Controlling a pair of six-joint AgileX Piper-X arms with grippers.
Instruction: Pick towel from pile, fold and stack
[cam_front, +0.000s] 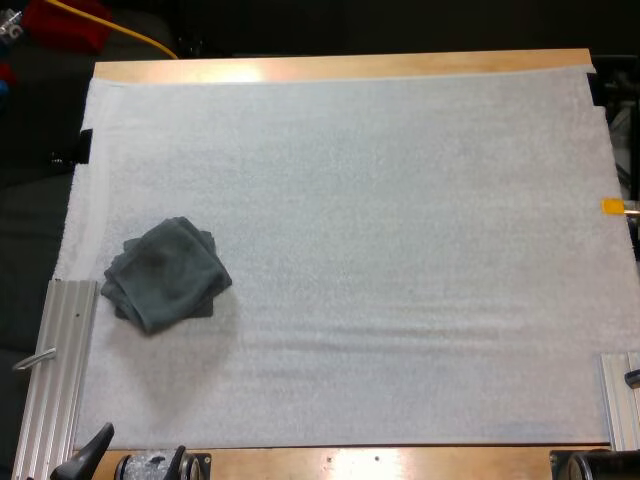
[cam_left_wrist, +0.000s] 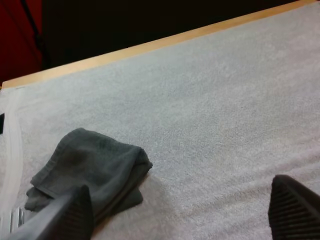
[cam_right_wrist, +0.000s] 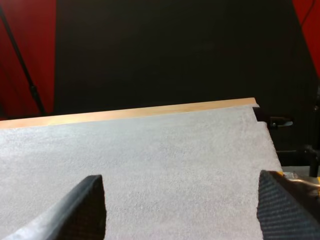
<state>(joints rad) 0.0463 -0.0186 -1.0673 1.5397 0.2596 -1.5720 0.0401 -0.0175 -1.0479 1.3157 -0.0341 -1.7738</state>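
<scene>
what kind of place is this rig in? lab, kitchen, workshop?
Most likely a robot lab bench: a wooden table under a white mat, aluminium rails at its near corners, and a stack of folded dark grey-green towels as work pieces.

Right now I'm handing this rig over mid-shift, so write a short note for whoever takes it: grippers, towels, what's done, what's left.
Left gripper: open, holding nothing, above the white mat with the folded towel stack close ahead.
Right gripper: open, holding nothing, over bare mat facing its far right corner.
Folded towel stack: lies on the mat's left part, apart from both grippers.
Done: dark grey-green towels folded and set down.
Left: I cannot tell how many towels are in the stack. Check for a towel waiting to be folded before going on.
</scene>
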